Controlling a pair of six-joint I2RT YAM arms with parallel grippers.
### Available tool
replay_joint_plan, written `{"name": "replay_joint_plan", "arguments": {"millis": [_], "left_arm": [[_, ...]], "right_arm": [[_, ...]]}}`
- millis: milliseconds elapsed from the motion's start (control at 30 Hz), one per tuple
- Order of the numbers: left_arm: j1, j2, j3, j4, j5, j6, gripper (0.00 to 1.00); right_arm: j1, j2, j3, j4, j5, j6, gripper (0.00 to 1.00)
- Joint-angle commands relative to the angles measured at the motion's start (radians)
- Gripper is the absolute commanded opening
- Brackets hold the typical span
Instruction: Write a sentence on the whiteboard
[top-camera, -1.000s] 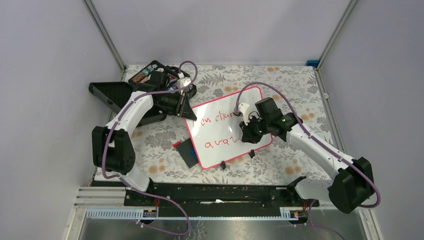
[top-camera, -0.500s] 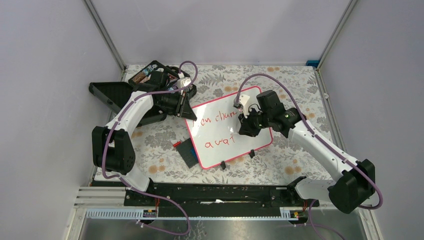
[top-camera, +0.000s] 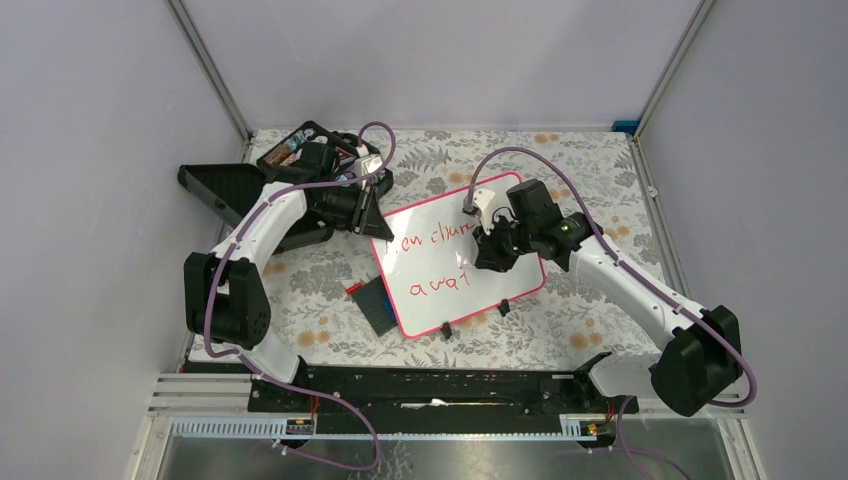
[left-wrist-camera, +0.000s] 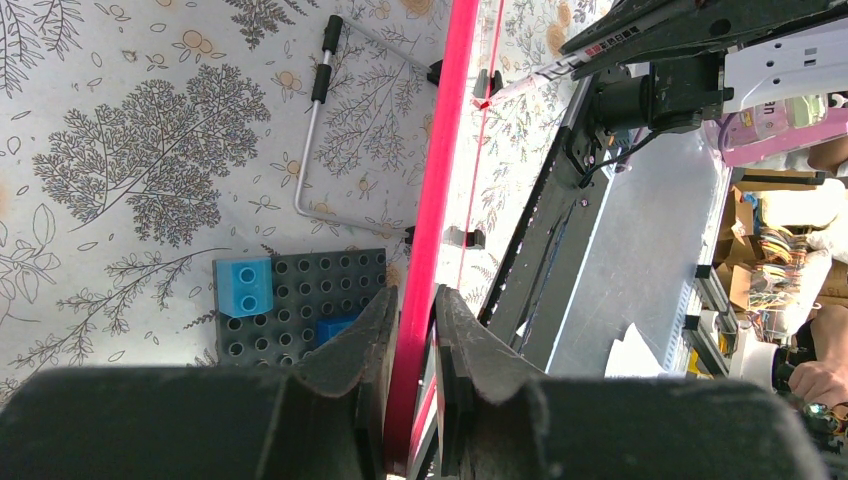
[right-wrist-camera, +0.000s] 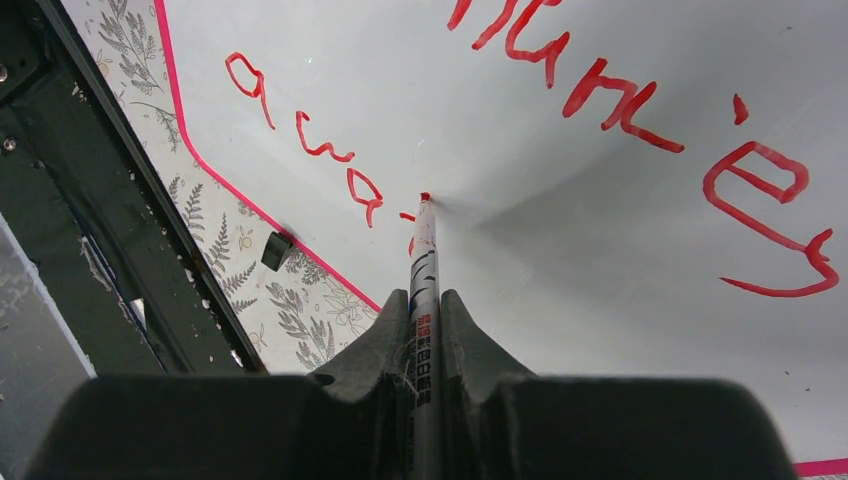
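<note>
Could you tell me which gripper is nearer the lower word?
Right. The right gripper holds a marker, tip at the word's end; the left gripper clamps the whiteboard frame, farther off.

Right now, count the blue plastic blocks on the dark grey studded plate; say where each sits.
2, in the left wrist view: a light blue block at the dark grey plate's left end; a darker blue block beside the left gripper, partly covered. Others may be hidden.

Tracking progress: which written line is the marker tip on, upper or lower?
The lower line, at its end; the upper line lies well away from the marker tip.
</note>
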Motion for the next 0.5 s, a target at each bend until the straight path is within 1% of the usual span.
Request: {"name": "replay_joint_plan", "arguments": {"millis": [0, 367, 467], "left_arm": [[-0.034, 0.046, -0.008, 0.003, -0.144, 0.044, 0.00], [-0.037, 0.045, -0.004, 0.002, -0.140, 0.040, 0.00], [-0.037, 0.041, -0.007, 0.003, -0.141, 0.041, 0.00]], "right_arm": [[0.006, -0.019, -0.004, 0.009, 0.014, -0.010, 0.00], [-0.001, -0.092, -0.010, -0.039, -0.056, -0.005, 0.00], [-0.009, -0.097, -0.024, -0.043, -0.040, -0.007, 0.00]]}}
